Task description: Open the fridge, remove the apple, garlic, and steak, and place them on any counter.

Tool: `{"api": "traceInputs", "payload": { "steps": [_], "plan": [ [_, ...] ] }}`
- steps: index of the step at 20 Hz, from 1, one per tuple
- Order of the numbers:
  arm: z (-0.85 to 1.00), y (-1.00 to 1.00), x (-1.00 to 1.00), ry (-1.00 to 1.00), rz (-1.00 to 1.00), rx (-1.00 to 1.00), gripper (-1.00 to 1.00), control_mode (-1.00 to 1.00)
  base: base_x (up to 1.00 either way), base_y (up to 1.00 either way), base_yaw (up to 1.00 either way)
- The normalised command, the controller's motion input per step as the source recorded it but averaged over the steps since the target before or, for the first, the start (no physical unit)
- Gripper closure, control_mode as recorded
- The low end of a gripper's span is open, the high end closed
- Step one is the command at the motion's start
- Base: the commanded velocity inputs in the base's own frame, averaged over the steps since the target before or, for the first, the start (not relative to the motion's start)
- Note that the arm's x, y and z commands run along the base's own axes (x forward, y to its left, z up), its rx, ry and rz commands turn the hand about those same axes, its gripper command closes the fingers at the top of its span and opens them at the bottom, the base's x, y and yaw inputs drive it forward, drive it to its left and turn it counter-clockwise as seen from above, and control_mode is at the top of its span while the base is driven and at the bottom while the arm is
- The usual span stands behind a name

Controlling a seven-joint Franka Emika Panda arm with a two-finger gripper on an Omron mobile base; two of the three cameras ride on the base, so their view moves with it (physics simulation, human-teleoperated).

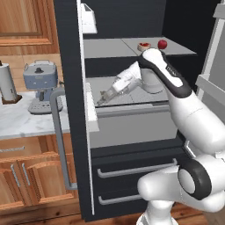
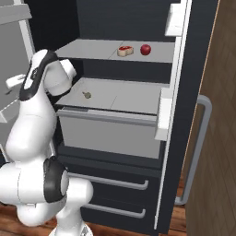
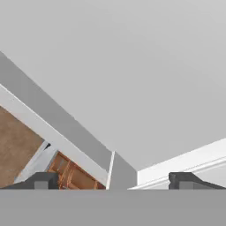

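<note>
So the fridge (image 1: pixel 132 145) is open, both doors swung wide, that part's done. Everything else is still to do though: nothing has made it out to the counter (image 1: pixel 26 121) yet.

The steak (image 2: pixel 125 50) and the apple (image 2: pixel 145 49) sit side by side on the upper shelf (image 2: pixel 92 50), toward its right end, steak on the left and apple just beside it on the right. The garlic (image 2: pixel 86 95) is on the middle shelf (image 2: pixel 129 99), near its left end, a bit back from the front edge.

My gripper (image 1: pixel 104 97) is in front of the fridge, out at the left door, fingers spread wide and holding nothing. From the hand view I'm looking at the grey inner side of the left door with my two fingertips (image 3: pixel 42 180) far apart, no food between them.

The counter to the left of the fridge has a coffee machine (image 1: pixel 40 85) and a paper towel roll (image 1: pixel 7 83) at the back, with free marble along its front edge, so that looks like the drop spot.

My guess: garlic is the closest thing, so probably that goes first. Three pick-and-carry trips left.
</note>
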Motion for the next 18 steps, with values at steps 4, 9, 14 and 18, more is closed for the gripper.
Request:
{"api": "traceInputs", "payload": {
  "steps": [4,9,14,18],
  "plan": [
    [0.66,-0.54,-1.0,-0.2,0.02,0.06,-1.0,-1.0,0.0,0.0,0.0],
    [0.36,-0.68,-0.99,-0.03,0.0,0.08,-1.0,-1.0,0.0,0.0,0.0],
    [-0.33,-0.43,-0.48,0.14,-0.32,-0.12,-1.0,-1.0,0.0,0.0,0.0],
    [-0.46,-0.08,0.03,0.0,-0.12,-0.19,-1.0,-1.0,0.0,0.0,0.0]
  ]
}}
